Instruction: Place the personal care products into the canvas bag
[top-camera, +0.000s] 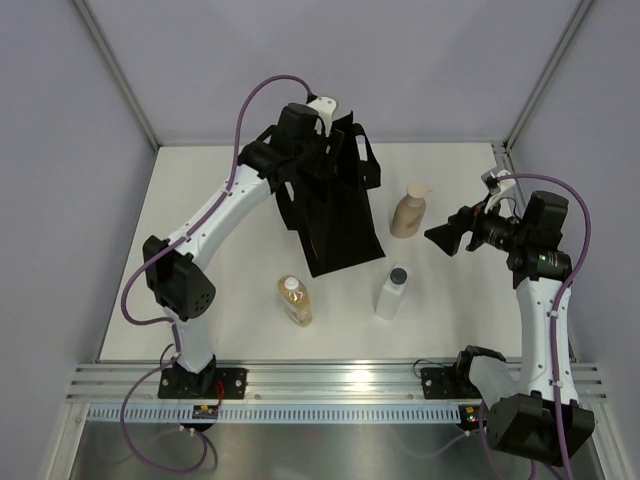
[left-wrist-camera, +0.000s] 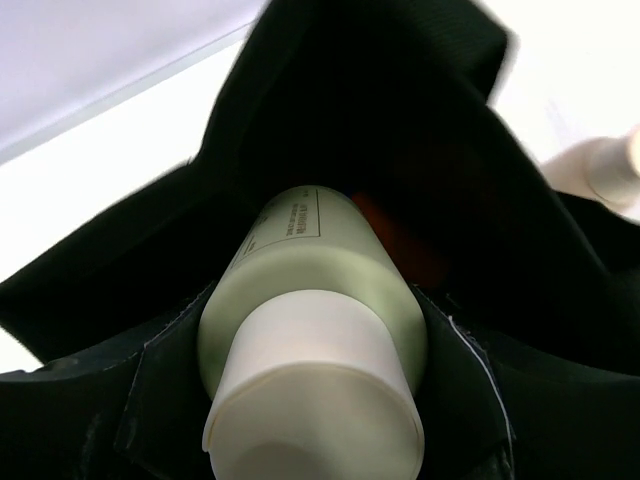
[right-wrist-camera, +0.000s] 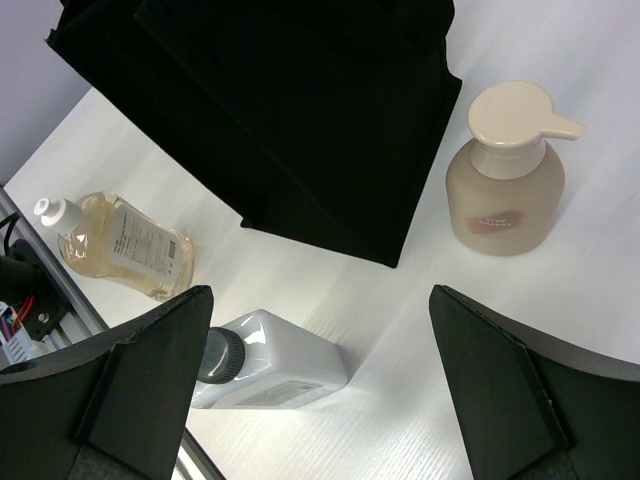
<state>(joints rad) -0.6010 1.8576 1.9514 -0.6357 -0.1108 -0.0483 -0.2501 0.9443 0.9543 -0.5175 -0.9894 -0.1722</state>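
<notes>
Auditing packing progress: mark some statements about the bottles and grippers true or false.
1. The left gripper holds a pale olive, white-capped bottle at the black fabric bag's mouth. True.
2. The right gripper is shut on the beige pump bottle. False: open and empty; that bottle stands on the white table.
3. The amber bottle lies on the table. True.
4. The clear black-capped bottle is inside the bag. False: it is on the table.

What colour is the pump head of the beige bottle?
Pale cream pump head, lighter than the beige bottle itself; clearest in the right wrist view.
</notes>
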